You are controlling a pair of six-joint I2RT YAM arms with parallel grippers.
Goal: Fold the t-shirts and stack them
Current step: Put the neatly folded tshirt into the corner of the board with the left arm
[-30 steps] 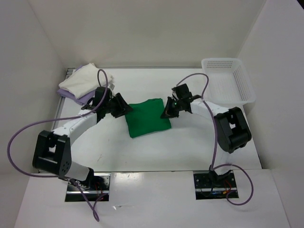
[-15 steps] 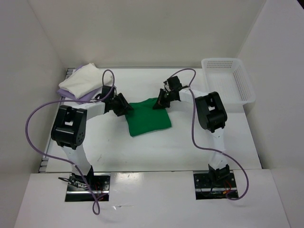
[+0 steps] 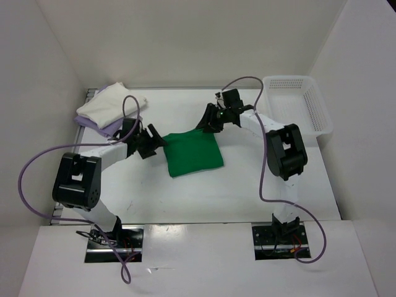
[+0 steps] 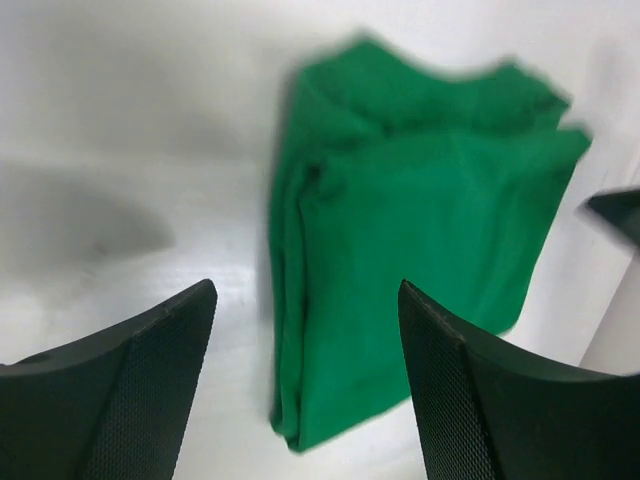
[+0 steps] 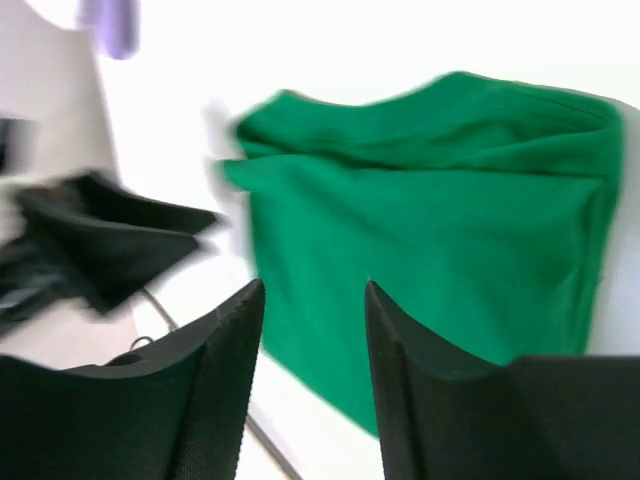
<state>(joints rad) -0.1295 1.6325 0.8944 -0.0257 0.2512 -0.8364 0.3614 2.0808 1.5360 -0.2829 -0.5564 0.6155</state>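
Folded t-shirt [image 3: 194, 153] at centre of table [image 3: 247, 185], stacked t-shirts [image 3: 110, 109] far left, basket [image 3: 297, 105] far right

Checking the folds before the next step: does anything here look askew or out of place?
Nothing spilled or damaged. The folded green t-shirt lies skewed to the table edges, not yet on the white t-shirt stacked over the lavender t-shirt at far left.
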